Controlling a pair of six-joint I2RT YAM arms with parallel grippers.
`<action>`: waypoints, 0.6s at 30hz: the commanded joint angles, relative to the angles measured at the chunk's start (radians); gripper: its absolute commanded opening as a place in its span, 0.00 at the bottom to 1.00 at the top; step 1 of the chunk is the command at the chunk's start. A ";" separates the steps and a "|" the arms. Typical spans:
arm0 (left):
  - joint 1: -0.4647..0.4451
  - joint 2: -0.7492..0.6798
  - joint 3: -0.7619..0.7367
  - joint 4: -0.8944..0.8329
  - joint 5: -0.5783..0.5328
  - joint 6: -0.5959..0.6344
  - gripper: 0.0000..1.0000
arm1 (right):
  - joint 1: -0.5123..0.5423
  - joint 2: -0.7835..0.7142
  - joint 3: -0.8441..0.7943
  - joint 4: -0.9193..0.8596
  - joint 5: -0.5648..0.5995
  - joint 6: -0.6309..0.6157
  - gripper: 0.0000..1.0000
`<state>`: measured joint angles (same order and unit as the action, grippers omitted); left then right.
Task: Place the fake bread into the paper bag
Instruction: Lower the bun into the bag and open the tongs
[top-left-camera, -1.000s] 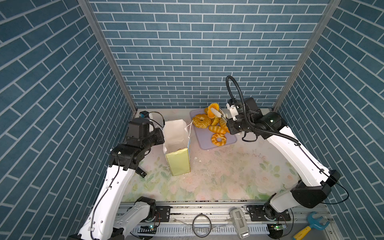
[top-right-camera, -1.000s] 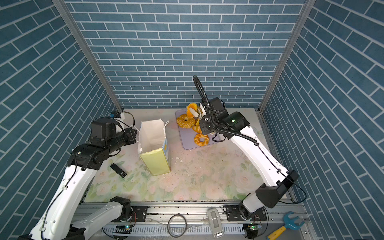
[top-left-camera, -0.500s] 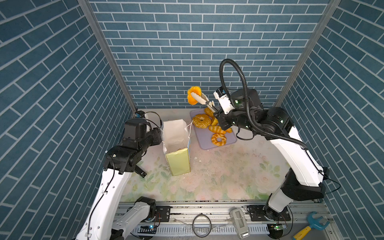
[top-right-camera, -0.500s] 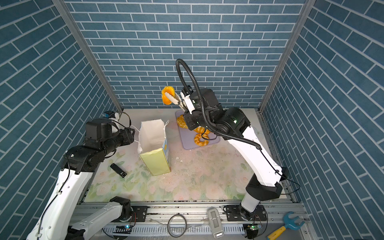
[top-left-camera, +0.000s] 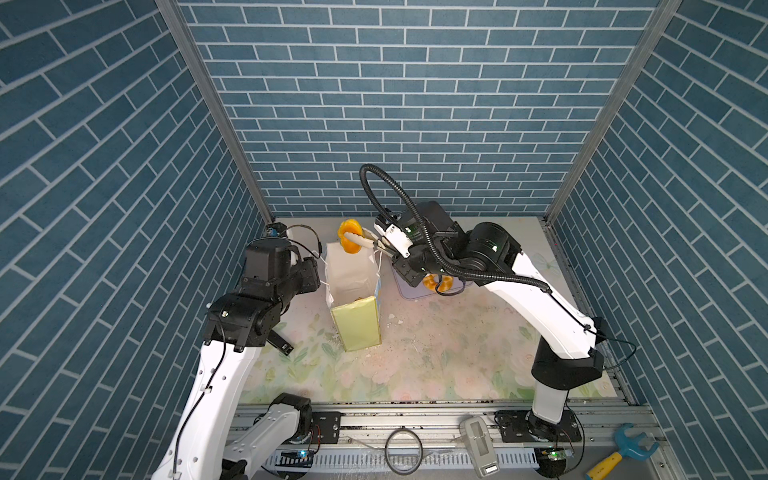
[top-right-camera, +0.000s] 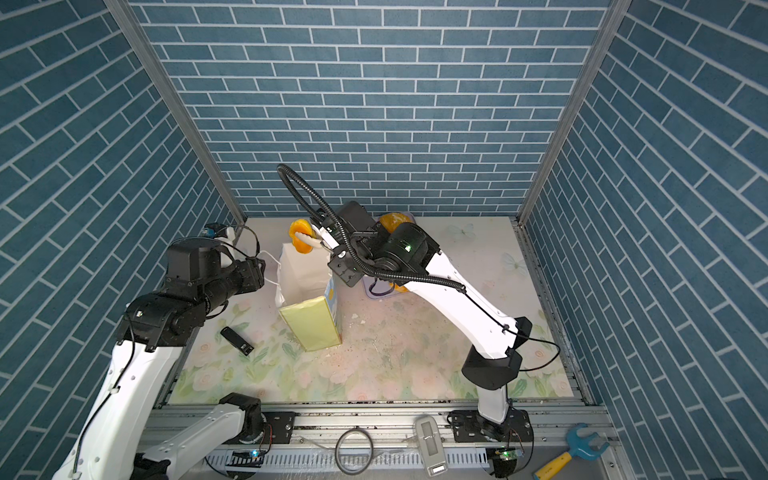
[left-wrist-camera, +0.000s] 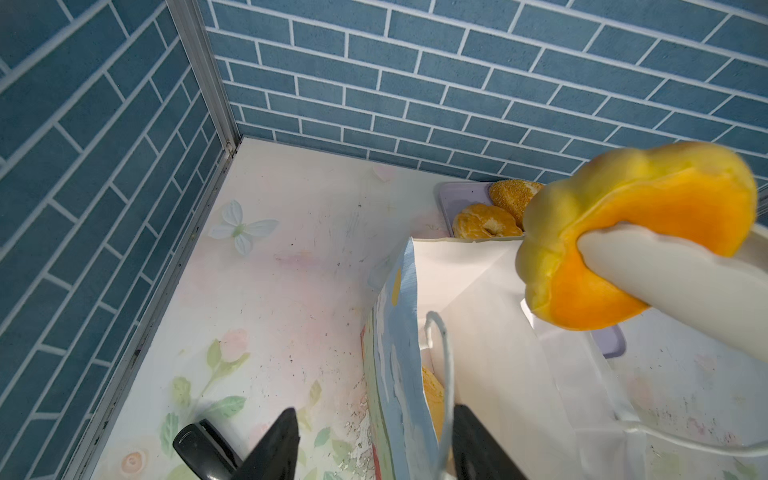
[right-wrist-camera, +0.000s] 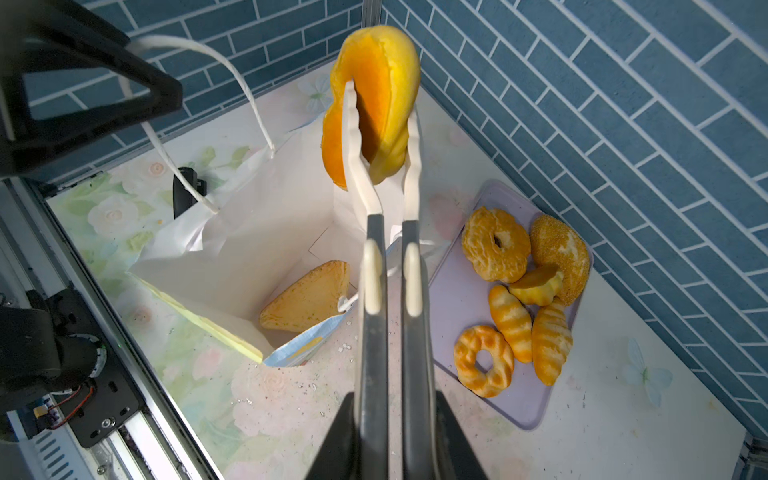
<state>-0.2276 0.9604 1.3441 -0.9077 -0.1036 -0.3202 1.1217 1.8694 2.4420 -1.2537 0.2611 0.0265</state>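
**Bun over the bag, drop comes next**

In both top views my right gripper (top-left-camera: 351, 240) is clamped on 1 bun (top-left-camera: 350, 250), held above the far rim of the bag (top-left-camera: 356, 328), at its 12 o'clock. The tray (top-left-camera: 405, 293) lies at the bag's 2 o'clock. My left gripper (top-left-camera: 311, 271) sits at its 9 o'clock.

In the left wrist view my left jaws stand apart, astride the bag's wall and cord (left-wrist-camera: 447, 374), pinching neither. The bun (left-wrist-camera: 623, 232) hangs above the mouth.

In the right wrist view my white fingers (right-wrist-camera: 353, 137) squeeze the bun hard. Below, 1 loaf (right-wrist-camera: 307, 299) lies in the bag, and 6 pieces wait on the tray (right-wrist-camera: 449, 316).

I judge this the carry-and-drop step, with most pieces not yet moved. Next I should bring the bun toward 6 o'clock over the middle of the mouth, lower it, then open.
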 joint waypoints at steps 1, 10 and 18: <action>0.006 0.014 0.006 0.001 0.036 0.011 0.61 | 0.009 0.013 0.014 0.002 -0.006 -0.039 0.22; 0.006 0.040 -0.008 0.013 0.100 0.003 0.59 | 0.024 0.056 0.041 -0.023 0.011 -0.049 0.26; 0.005 0.054 -0.018 0.025 0.110 0.000 0.55 | 0.032 0.074 0.064 -0.032 0.027 -0.059 0.39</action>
<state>-0.2272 1.0084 1.3430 -0.9001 -0.0048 -0.3237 1.1431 1.9488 2.4695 -1.3006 0.2657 -0.0090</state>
